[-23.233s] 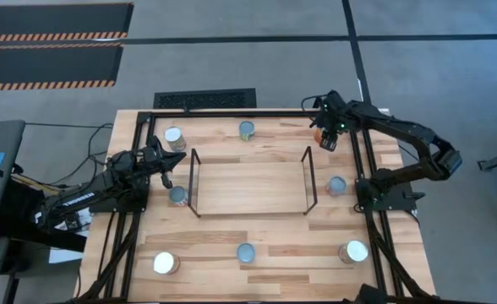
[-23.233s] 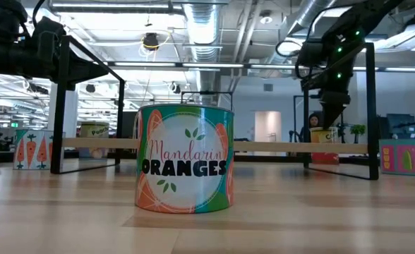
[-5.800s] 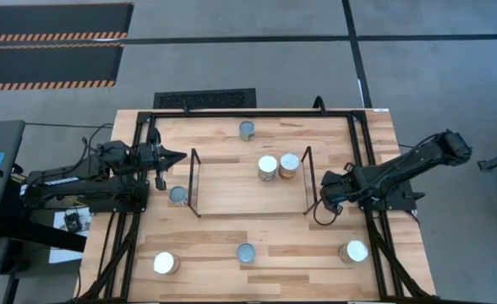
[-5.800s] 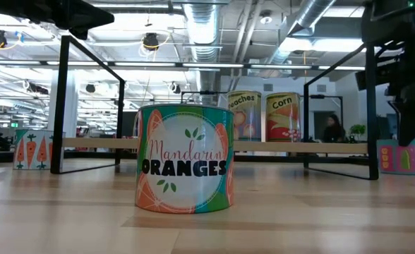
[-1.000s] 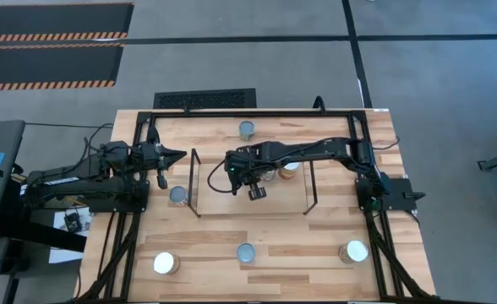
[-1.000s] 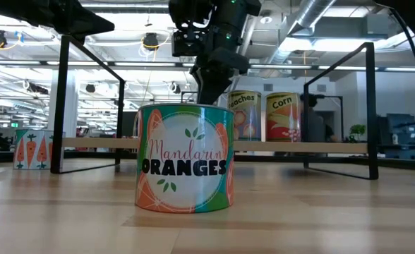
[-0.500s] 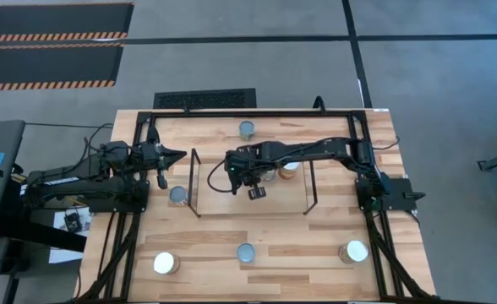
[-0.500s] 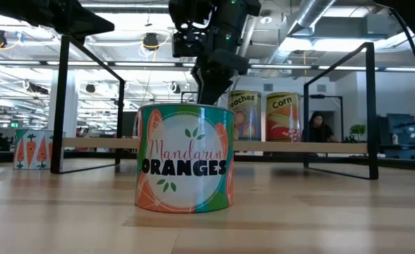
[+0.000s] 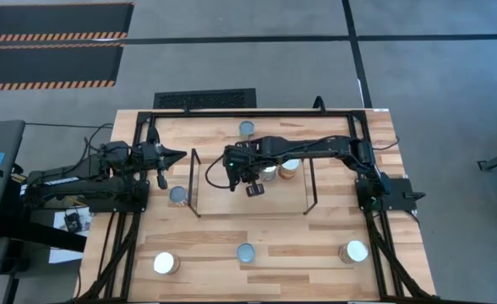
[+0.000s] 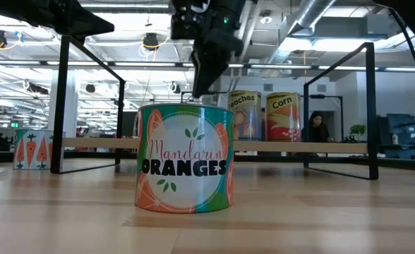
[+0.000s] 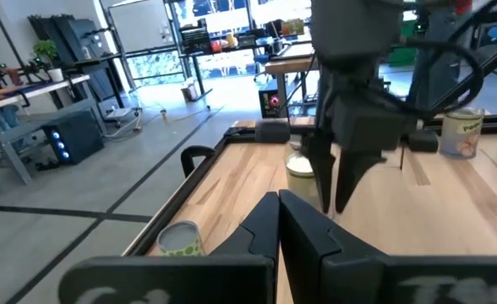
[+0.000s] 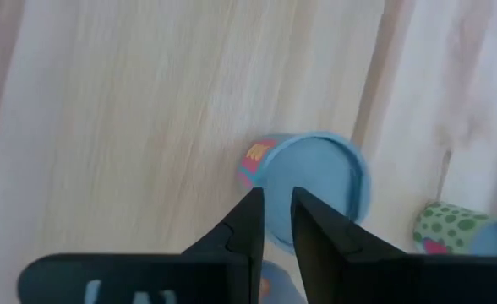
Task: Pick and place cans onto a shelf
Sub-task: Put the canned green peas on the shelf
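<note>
Two cans (image 9: 279,168) stand on the shelf (image 9: 223,203), a third largely hidden beneath the right hand (image 9: 250,180), whose fingers stand narrowly apart, holding nothing. The left hand (image 9: 176,155), pressed shut, waits at the table's (image 9: 206,245) left edge. Five cans (image 9: 246,252) remain on the table.

Light wood table (image 9: 206,245) edged by a black metal frame (image 9: 257,112), carrying at its centre the shelf (image 9: 223,190), a low wire rack with a wood surface. On the shelf stand two wide cans, Peaches (image 10: 245,116) and Corn (image 10: 283,116), just beside each other, with a third, blue-topped can (image 12: 312,190) near them. Directly on the table stand five cans: one at the far edge (image 9: 247,129), one just left of the shelf (image 9: 177,196), and three along the near edge, a whitish-topped can (image 9: 165,264), a blue-topped Mandarin Oranges can (image 9: 246,252) and a whitish-topped can (image 9: 354,251)
</note>
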`<move>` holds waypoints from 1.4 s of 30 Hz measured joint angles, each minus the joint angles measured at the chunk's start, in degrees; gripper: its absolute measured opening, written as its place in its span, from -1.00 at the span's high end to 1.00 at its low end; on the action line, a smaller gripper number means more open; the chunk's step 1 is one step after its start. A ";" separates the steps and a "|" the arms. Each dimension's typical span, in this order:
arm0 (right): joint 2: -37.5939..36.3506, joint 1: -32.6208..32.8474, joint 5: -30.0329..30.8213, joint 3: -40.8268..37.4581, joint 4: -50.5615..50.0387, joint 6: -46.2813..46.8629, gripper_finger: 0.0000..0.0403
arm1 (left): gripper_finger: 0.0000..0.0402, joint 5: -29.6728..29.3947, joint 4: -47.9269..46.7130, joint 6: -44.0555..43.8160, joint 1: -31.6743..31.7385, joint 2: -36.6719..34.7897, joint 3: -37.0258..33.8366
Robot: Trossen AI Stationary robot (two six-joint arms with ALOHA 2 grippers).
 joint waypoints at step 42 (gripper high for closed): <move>-73.31 5.45 6.42 -71.40 52.15 6.28 0.98 | 1.00 2.53 1.88 2.31 3.33 16.12 9.17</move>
